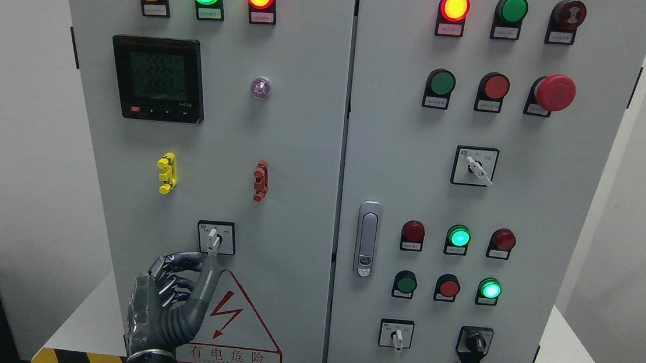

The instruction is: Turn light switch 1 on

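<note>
A grey control cabinet [303,144] fills the view. On its left door, low down, a small rotary switch [214,238] with a white lever sits in a white square plate; the lever points roughly straight up. My left hand [178,294] comes up from the lower left. Its long finger [204,285] stretches up and its tip reaches the bottom of the lever. The other fingers are curled to the left of it. The hand holds nothing. The right arm does not show.
Above the switch are yellow [166,172] and red [261,181] terminals, a digital meter [158,78] and three lit lamps. The right door carries a latch handle [367,239], lamps, push buttons, a red emergency button [555,92] and more rotary switches [474,166].
</note>
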Controlling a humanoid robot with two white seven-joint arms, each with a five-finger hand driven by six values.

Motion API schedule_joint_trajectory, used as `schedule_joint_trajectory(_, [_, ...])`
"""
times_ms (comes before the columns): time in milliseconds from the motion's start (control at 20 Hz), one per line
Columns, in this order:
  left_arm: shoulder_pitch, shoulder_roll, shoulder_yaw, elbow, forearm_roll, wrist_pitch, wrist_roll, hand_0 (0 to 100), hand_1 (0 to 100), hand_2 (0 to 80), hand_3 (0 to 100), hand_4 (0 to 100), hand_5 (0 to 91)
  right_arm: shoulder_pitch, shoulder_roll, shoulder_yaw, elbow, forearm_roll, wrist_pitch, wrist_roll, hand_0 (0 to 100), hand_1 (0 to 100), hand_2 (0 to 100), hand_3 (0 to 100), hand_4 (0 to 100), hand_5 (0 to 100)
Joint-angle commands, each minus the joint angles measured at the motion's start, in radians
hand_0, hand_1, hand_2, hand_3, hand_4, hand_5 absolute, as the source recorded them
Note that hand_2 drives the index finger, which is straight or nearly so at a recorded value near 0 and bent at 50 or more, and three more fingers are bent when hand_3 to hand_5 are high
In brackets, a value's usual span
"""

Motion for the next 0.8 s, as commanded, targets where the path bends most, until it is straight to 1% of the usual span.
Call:
schedule_joint_trajectory(0, [-0.029, 0.0, 0.007, 0.008, -0.001, 0.011, -0.001, 25, 61, 42.7, 56, 73, 63.2, 0.0, 0.0, 0.0, 0.0, -0.025, 0.001, -0.001, 0, 0, 0, 0, 0, 0])
schedule_joint_trajectory(100, [-0.038, 0.001, 0.007, 0.008, -0.002, 0.032, -0.001, 25, 61, 43.1, 56, 73, 63.2, 0.0, 0.0, 0.0, 0.0, -0.025, 0.001, -0.001, 0, 0, 0, 0, 0, 0])
schedule_joint_trajectory(551, [-0.043, 0.006, 0.007, 0.007, -0.001, 0.064, -0.001, 26, 62, 45.3, 57, 73, 63.4, 0.0, 0.0, 0.0, 0.0, -0.025, 0.001, -0.001, 0, 0, 0, 0, 0, 0])
schedule_joint_trajectory(752, [-0.046, 0.009, 0.007, 0.007, -0.001, 0.069, -0.002, 26, 62, 48.4, 61, 76, 65.5, 0.0, 0.0, 0.0, 0.0, -0.025, 0.001, -0.001, 0, 0, 0, 0, 0, 0])
